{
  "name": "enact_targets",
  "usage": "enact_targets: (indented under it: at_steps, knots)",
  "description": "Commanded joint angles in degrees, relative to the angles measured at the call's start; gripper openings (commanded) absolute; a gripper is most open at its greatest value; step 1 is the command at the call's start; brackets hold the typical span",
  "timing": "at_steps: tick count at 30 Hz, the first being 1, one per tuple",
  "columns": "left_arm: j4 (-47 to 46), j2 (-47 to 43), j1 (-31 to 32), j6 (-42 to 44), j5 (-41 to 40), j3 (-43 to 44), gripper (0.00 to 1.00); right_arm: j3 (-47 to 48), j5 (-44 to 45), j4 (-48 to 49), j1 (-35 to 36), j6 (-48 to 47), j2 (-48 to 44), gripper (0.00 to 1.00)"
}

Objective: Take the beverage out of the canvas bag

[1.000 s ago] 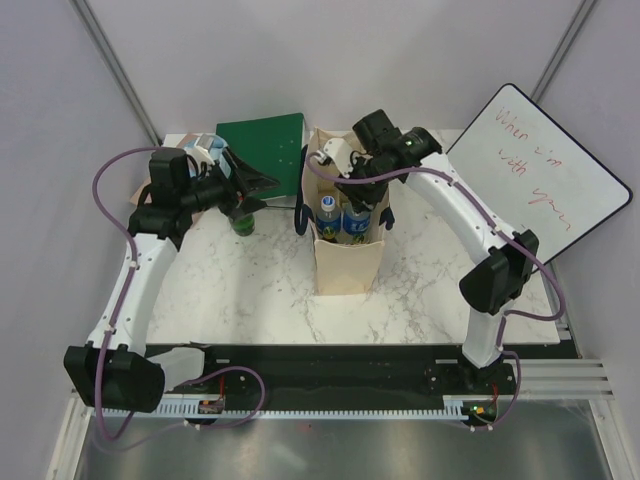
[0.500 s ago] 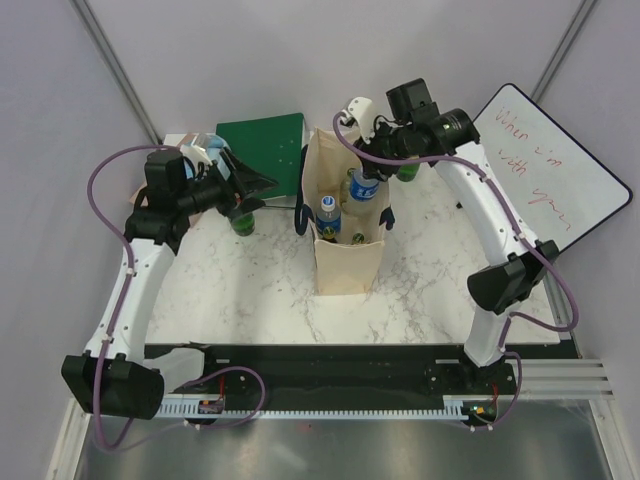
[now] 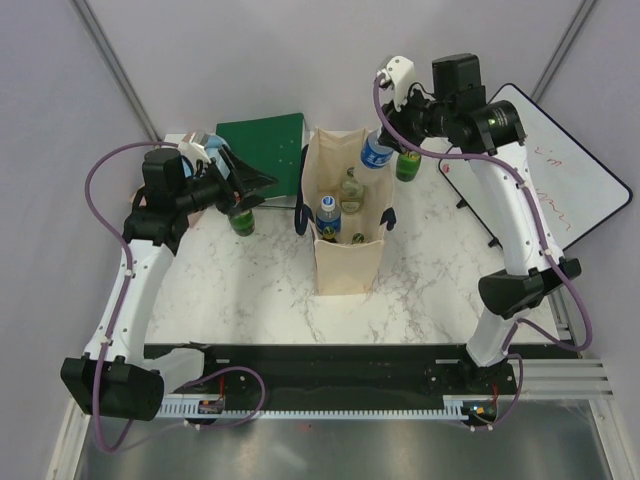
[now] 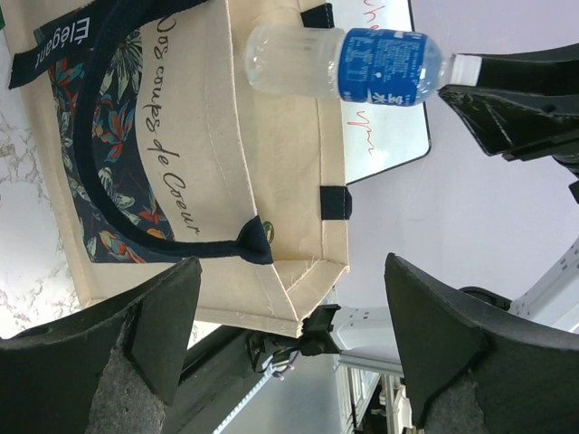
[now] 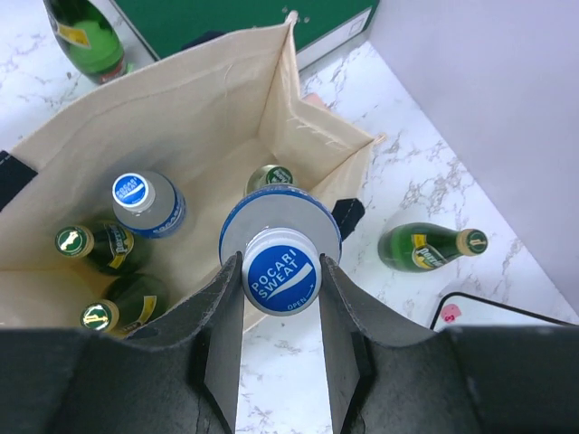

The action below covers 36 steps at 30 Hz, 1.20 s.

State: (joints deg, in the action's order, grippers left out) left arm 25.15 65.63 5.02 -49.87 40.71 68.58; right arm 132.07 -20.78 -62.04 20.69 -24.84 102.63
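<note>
Top external view: one bottle lifted out of the bag, not yet set down.
On the counter the bag stands near the middle. The right jaws, narrowed on the neck of the blue-label bottle, hold it just above the bag's far rim. The left jaws hang wide and empty near the far left corner. Inside sit green bottles and a blue-cap bottle; the held one partly covers another, and the bag's floor is hidden.
</note>
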Motion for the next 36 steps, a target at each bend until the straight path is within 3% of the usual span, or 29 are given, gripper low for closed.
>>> enact_targets:
  at_steps: [1, 13, 24, 29, 36]
  knots:
    - [-3.2, -1.0, 0.6, 1.6, 1.2, 2.5, 0.89, 5.6, -1.1, 10.7, -1.6, 0.1, -5.2, 0.0]
    - [-6.0, -1.0, 2.0, 1.4, 1.0, 3.2, 0.88, 7.6, -0.1, 12.1, -8.2, 1.5, -7.5, 0.0]
    - [-9.9, 0.6, 4.5, 1.3, 0.5, 5.0, 0.88, 6.6, -9.1, 13.1, -13.6, 6.5, -10.5, 0.0]
    - [-10.1, 1.1, 6.1, 2.1, -0.1, 6.1, 0.87, 6.7, -7.8, 13.4, -15.7, 6.8, -10.7, 0.0]
    - [-9.2, 2.4, 11.1, 5.8, -2.8, 9.6, 0.84, -3.3, -7.3, 13.4, -22.3, 7.4, -11.9, 0.0]
